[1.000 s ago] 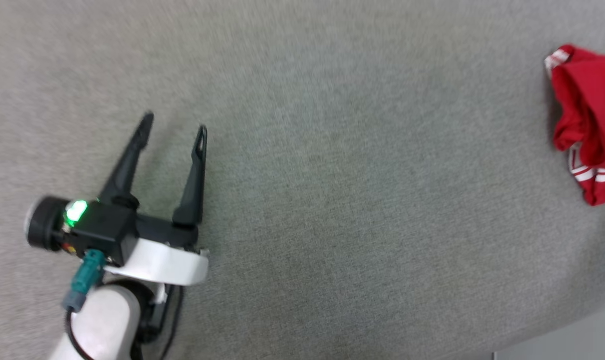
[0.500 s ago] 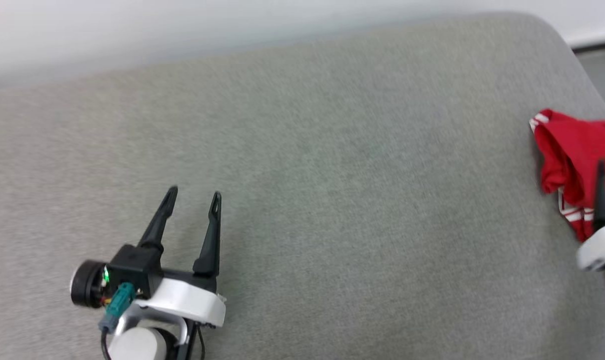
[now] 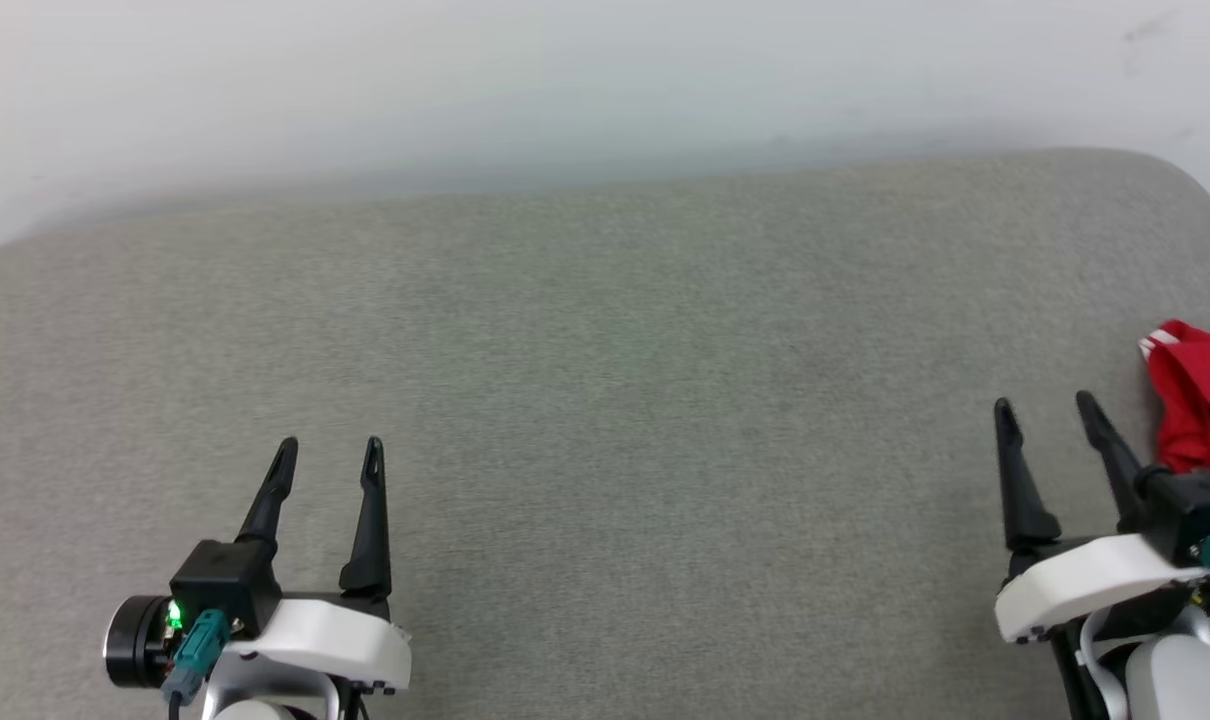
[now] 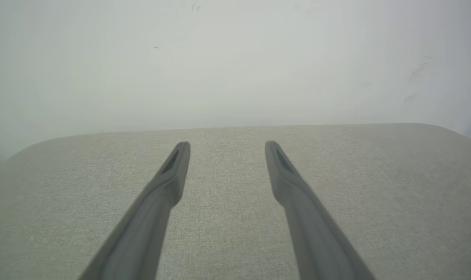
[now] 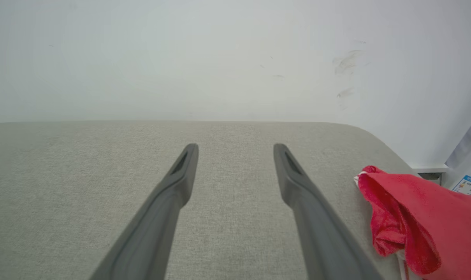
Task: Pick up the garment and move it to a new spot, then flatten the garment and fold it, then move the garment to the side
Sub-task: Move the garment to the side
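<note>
Currently, the red jersey-style garment with white trim (image 3: 1200, 410) lies crumpled near the right-hand rounded corner of the grey woven-fabric surface (image 3: 615, 400). In the head view it is cut off by the right edge, so its full outline cannot be told. No lettering or number is visible on it.

Right gripper (image 3: 1043, 403): the two long dark fingers stand spread apart with nothing between them. The gripper sits at the lower right of the head view, fingers pointing up and slightly left. The garment lies just beside it on its outer side, partly behind the black wrist housing. Whether cloth and housing touch cannot be told. In the right wrist view, the garment (image 5: 410, 217) lies to the right of the right-hand finger (image 5: 317, 217), bunched into folds, with a small white edge at its far end.

Left gripper (image 3: 330, 447): released, fingers spread and empty, at the lower left of the head view, well apart from the garment. A green light shows on its wrist housing. In the left wrist view, bare fabric lies between and around the fingers.

A plain white wall (image 3: 565, 80) rises behind the far edge of the surface. It carries faint grey scuff marks (image 5: 346, 60) on the right.
</note>
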Motion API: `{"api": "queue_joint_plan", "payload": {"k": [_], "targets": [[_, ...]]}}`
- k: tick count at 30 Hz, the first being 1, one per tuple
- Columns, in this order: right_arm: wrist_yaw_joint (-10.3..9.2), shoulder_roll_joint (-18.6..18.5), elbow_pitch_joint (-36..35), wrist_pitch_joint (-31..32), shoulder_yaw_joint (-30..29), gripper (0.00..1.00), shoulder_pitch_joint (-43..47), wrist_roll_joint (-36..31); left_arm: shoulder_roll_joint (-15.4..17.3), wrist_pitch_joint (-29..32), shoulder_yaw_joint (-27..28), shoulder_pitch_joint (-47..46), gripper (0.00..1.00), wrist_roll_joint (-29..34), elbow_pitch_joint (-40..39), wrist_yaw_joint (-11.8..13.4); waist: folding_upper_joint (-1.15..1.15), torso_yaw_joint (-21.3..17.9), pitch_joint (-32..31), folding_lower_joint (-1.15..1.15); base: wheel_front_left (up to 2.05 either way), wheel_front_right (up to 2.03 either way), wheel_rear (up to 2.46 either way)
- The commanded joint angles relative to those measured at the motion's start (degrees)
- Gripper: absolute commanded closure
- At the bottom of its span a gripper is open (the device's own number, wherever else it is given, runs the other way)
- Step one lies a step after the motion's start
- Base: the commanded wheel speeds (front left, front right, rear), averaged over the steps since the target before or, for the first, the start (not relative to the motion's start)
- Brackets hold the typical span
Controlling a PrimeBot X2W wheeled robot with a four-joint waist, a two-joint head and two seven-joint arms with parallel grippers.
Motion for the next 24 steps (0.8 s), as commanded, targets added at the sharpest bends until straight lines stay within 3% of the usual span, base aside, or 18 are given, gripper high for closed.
{"api": "queue_joint_plan", "payload": {"k": [1,8,24], "targets": [[-0.09,0.6,-1.6,0.6,0.6,0.0,1.6,0.2,0.2,-0.3,0.3,1.2,0.0,-0.3,0.3,0.4,0.0,1.7,-1.1,0.01,0.0,0.0,0.0],[-0.09,1.7,-9.8,3.4,2.9,0.0,6.4,0.5,0.9,-0.8,1.4,3.7,0.0,-0.7,2.2,0.9,0.0,3.5,-4.3,0.01,0.0,0.0,0.0],[-0.08,2.5,-21.7,9.3,3.4,0.0,18.0,2.4,1.1,-1.0,0.3,7.5,0.0,-1.4,4.1,0.9,0.0,2.9,-9.0,0.01,0.0,0.0,0.0]]}}
